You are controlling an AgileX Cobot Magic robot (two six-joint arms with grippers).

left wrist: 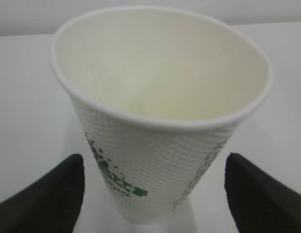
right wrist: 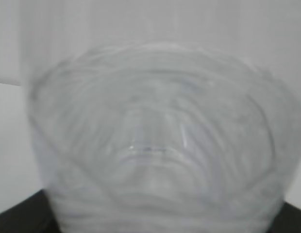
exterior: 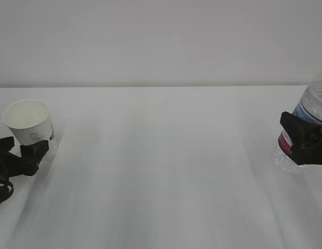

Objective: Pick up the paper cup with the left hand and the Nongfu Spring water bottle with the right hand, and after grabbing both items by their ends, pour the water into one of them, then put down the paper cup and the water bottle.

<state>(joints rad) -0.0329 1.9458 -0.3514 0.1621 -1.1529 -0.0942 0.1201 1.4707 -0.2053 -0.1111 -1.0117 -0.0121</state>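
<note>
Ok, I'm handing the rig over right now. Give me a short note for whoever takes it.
Left hand: open, a finger on each side of the paper cup, clear gaps both sides. The cup stands upright at the table's far left.
Right hand: shut on the Nongfu Spring water bottle, far right.
Done: bottle gripped.
Unclear: whether anything was poured.
Left: grip the cup and pour, if that's still to come; put down the bottle.

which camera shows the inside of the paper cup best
The left wrist view: the paper cup fills the frame, its cream interior open to the camera. The exterior view shows it small at the far left. The right wrist view shows none of it.
</note>
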